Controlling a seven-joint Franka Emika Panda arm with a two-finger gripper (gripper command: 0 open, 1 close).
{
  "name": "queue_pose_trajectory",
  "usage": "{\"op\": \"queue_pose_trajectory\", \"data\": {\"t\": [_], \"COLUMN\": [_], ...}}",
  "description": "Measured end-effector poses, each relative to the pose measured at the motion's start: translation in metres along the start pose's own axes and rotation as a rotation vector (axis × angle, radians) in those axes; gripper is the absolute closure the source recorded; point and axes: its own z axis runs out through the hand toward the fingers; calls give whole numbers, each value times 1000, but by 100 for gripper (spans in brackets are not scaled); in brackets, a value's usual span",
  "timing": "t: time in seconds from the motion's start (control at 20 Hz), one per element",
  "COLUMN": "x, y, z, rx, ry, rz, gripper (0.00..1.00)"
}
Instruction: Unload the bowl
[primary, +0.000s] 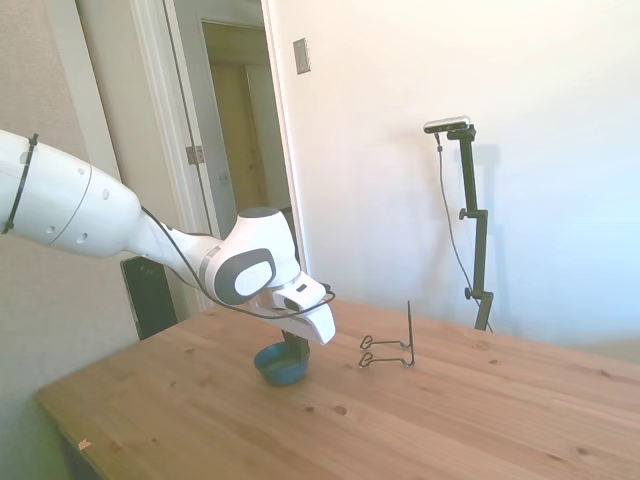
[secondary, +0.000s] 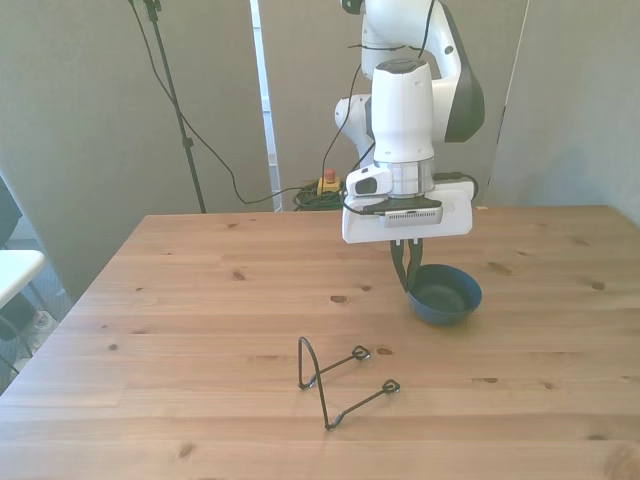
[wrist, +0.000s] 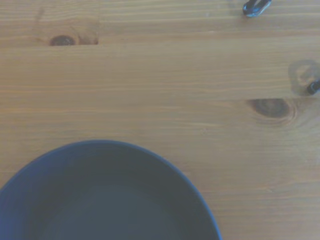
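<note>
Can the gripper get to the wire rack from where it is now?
Probably yes. The gripper is shut on the bowl's rim, so it must let go first. Only bare table lies between it and the wire rack.

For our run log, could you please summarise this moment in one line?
bowl: upright on table | end effector: at bowl rim | rack: empty

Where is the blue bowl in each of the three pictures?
Side view: the bowl sits on the table, under the gripper, left of the wire rack.
Front view: the bowl is right of centre, beyond the rack.
Wrist view: the bowl fills the lower part.
Shared landmark: the wire rack; the wrist view shows only its tips.
</note>
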Motion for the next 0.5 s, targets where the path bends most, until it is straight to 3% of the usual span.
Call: {"op": "queue_pose_trajectory", "data": {"t": [0.3, 0.5], "x": [0, -5], "y": [-1, -12], "z": [4, -11], "rx": [-13, -30], "ry": [-4, 19], "rz": [-9, -45], "gripper": [0, 0]}}
